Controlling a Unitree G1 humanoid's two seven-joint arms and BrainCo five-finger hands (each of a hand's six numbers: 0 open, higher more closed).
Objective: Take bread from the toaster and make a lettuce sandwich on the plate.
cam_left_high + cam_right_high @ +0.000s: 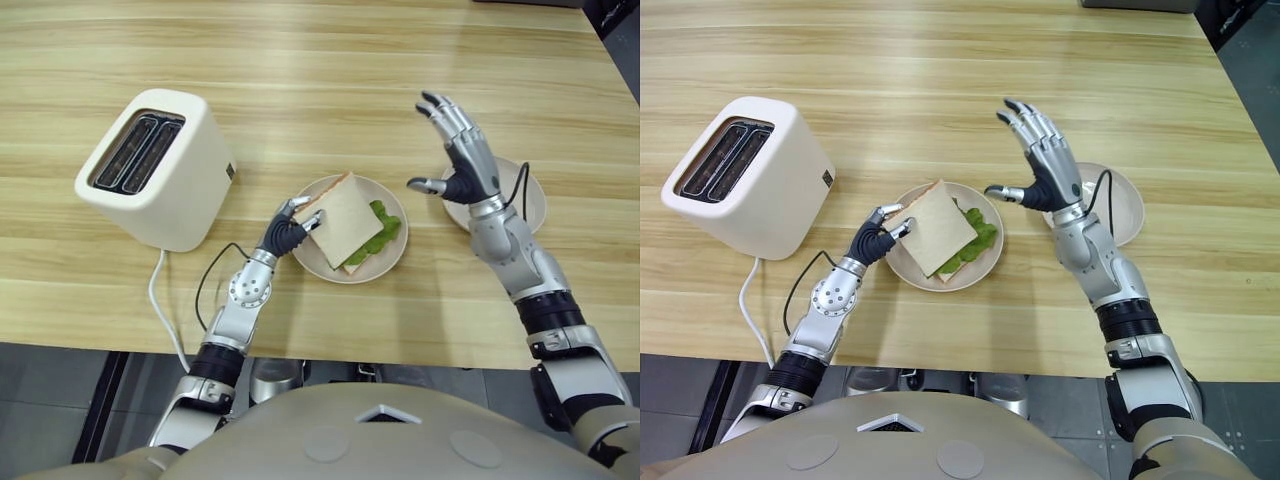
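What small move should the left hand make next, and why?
Probably the left hand should open its fingers and let go of the top bread slice. The slice already lies over the lettuce on the plate, the hand seems to pinch only its left corner, and the toaster slots look empty. The right hand is open and holds nothing.
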